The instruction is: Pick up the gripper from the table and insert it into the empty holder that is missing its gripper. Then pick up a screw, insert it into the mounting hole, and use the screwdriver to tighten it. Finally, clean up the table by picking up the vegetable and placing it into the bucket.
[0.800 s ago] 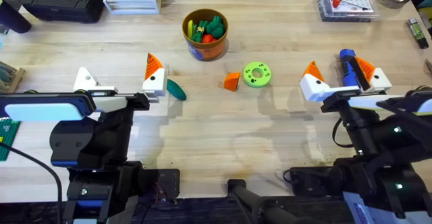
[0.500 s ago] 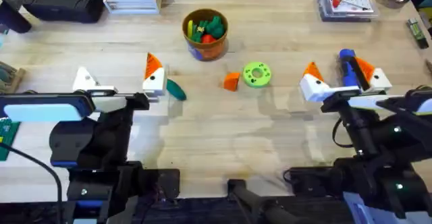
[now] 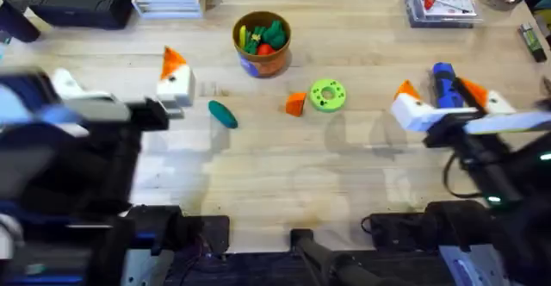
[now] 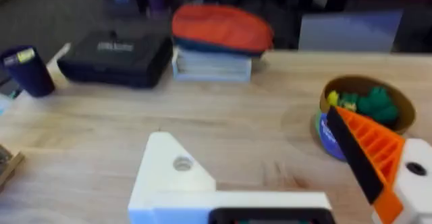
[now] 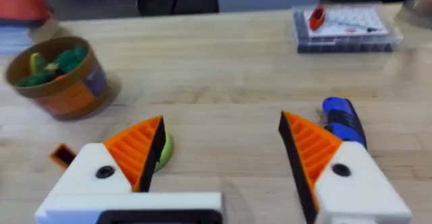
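the left gripper (image 3: 116, 85) is released and empty; one of its two holders bears no orange tip. the right gripper (image 3: 452, 101) is released, both tips fitted, with the screwdriver (image 3: 444, 84) lying between its fingers. an orange tip (image 3: 295, 104) lies on the table (image 3: 344, 174) beside the green disc (image 3: 326, 95). the vegetable (image 3: 223, 114) lies near the bucket (image 3: 261, 42).

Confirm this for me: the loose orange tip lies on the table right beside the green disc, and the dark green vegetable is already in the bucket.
Not quite. The vegetable lies on the table, left of the bucket, as the overhead view shows. The rest holds: the orange tip sits right beside the green disc.
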Available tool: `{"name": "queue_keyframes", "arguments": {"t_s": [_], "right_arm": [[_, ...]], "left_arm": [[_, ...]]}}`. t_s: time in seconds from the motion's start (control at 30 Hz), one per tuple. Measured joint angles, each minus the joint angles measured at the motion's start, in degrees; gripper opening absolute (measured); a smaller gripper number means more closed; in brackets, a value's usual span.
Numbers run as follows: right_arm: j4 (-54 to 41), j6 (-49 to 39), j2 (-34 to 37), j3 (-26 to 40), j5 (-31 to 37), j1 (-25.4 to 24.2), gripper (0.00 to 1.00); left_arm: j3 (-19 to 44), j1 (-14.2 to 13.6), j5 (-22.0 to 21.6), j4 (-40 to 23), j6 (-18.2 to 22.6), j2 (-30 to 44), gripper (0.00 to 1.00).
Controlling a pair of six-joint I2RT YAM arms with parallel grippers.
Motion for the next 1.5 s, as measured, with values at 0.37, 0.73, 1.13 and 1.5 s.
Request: {"name": "queue_keyframes", "arguments": {"t_s": [0.37, 0.73, 1.13, 1.5], "right_arm": [[-31.20, 1.30, 24.48, 32.63, -3.59, 0.00, 0.994], [-34.07, -0.12, 30.19, 33.72, -3.83, 0.00, 0.993], [-34.07, -0.30, 30.20, 33.72, -3.83, 0.00, 0.994], [-34.07, -0.30, 30.19, 33.72, -3.83, 0.00, 0.994]], "left_arm": [[24.35, 0.00, 5.76, -20.84, -0.22, 29.89, 0.985], [24.45, 0.00, 20.09, -25.34, -4.55, 44.25, 0.985], [24.45, 0.00, 23.75, -28.28, -9.11, 53.89, 0.192], [24.45, -3.35, 29.38, -21.32, -3.42, 46.14, 0.979]]}}
